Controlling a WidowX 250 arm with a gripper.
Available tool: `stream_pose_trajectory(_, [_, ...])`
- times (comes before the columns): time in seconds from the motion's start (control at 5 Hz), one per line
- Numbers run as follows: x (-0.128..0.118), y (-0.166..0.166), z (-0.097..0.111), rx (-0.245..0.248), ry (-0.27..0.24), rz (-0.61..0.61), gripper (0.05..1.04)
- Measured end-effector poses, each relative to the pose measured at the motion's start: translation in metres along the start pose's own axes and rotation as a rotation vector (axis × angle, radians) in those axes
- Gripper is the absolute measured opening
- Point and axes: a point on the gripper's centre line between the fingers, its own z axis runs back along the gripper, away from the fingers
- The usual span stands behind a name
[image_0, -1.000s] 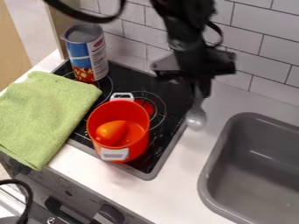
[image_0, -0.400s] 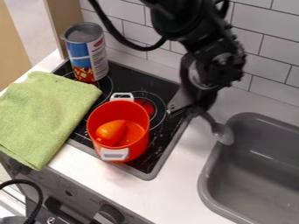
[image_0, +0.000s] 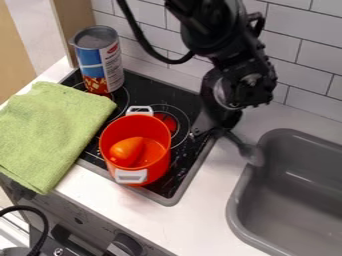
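While the hand (image_0: 217, 128) grips the grey spoon (image_0: 252, 154) nr the sink's left rim (image_0: 232, 210), it's prob. mid-carry; next move needs steady grip & rim clearance

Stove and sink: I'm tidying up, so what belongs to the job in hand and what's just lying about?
In the job: gripper; spoon, held by it near the sink.

Seemingly just lying about: pot, orange thing inside; can; towel.
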Motion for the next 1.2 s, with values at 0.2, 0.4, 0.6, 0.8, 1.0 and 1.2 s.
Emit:
stream_pose_trajectory(0.2, [0.003, 0.004, -0.001, 0.013, 0.085, -0.018, 0.413])
stream_pose_trajectory(0.4, [0.012, 0.004, 0.016, -0.05, 0.137, -0.01, 0.703])
stream_pose_trajectory(0.6, [0.02, 0.004, 0.038, -0.127, 0.15, -0.057, 0.974])
stream_pose_trajectory(0.8, [0.027, 0.006, 0.067, -0.204, 0.174, -0.106, 0.999])
stream_pose_trajectory(1.0, [0.029, 0.019, 0.085, -0.203, 0.202, -0.232, 0.999])
stream_pose_trajectory(1.2, [0.03, 0.042, 0.086, -0.13, 0.274, -0.44, 0.999])
